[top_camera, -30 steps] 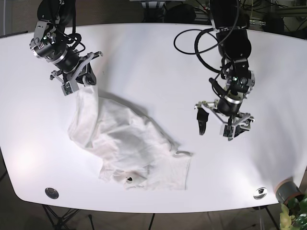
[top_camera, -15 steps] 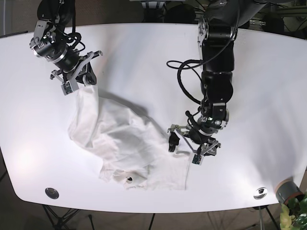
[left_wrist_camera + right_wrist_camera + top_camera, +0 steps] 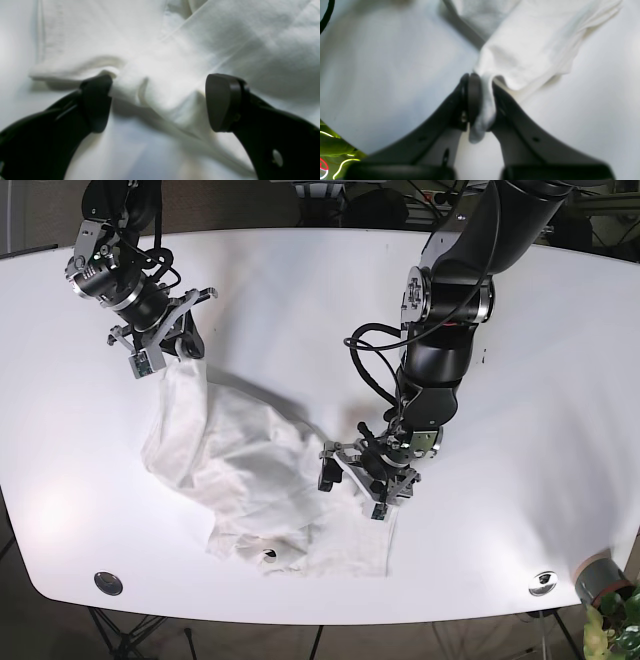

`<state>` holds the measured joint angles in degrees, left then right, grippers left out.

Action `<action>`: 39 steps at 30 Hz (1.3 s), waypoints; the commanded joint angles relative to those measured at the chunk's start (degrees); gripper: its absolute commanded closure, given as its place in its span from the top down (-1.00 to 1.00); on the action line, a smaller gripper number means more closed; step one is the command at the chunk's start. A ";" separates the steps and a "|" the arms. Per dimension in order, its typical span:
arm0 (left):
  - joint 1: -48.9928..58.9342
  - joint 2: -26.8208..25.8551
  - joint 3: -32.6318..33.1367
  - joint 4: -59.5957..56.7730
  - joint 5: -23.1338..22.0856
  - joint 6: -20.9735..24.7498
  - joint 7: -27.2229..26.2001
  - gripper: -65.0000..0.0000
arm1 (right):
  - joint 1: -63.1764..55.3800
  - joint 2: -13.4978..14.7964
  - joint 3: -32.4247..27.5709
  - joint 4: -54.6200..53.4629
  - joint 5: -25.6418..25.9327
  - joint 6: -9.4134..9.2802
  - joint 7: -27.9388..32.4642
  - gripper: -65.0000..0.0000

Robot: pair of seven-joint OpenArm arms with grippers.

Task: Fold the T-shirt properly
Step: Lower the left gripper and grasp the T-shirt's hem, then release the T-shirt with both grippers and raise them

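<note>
- A white T-shirt [image 3: 255,480] is seen crumpled on the white desk [image 3: 300,310], spread from the 10 o'clock part of the base view down to about 6 o'clock.
- The cloth is bunched and creased, with shaded folds across the middle; a flatter rectangular panel lies along its lower edge, where a small dark mark is visible near the hem.
- One narrow end of the shirt is drawn up into a taut strip toward 10 o'clock, where it is pinched by the right tool [image 3: 160,345].
- In the right wrist view the right tool [image 3: 481,100] is seen closed tight, with a wad of white fabric squeezed between its black fingers [image 3: 472,100]; the fabric fans out toward 1 o'clock.
- The left tool [image 3: 362,472] is placed at the shirt's edge at about 5 o'clock of the base view.
- In the left wrist view the left tool [image 3: 157,100] is seen wide apart, with a raised fold of fabric lying between the two pads [image 3: 220,102]; nothing is gripped.
- A small round fitting [image 3: 108,582] is noted on the desk at 7 o'clock.
</note>
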<state>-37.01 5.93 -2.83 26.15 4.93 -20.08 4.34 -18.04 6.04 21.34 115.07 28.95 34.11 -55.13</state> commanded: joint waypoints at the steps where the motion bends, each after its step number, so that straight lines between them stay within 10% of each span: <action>1: -3.12 0.97 0.06 -3.34 -0.23 -0.19 -2.62 0.67 | 0.33 -0.81 0.33 1.11 1.42 0.13 1.55 -0.93; 7: -3.21 0.79 0.06 -6.06 -0.23 -0.28 -2.80 0.44 | 0.50 -1.52 0.50 1.11 1.07 0.13 1.64 -0.93; 13: -1.27 -1.49 0.06 -3.51 -0.23 -0.45 -2.98 -1.00 | 1.21 -1.60 0.50 1.11 1.42 0.13 1.64 -0.92; 22: 11.48 -6.68 -0.29 22.51 -0.58 -10.12 9.42 -1.00 | -0.20 -1.60 0.50 1.29 1.51 0.13 1.64 -0.93; 39: 38.90 -14.68 -0.47 62.77 -0.31 -12.14 20.41 -1.00 | -14.35 -0.20 3.49 1.37 12.85 0.49 1.46 -0.92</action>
<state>1.56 -8.38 -3.22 85.71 5.06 -32.21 25.76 -31.29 5.21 24.62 115.20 40.58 34.46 -54.61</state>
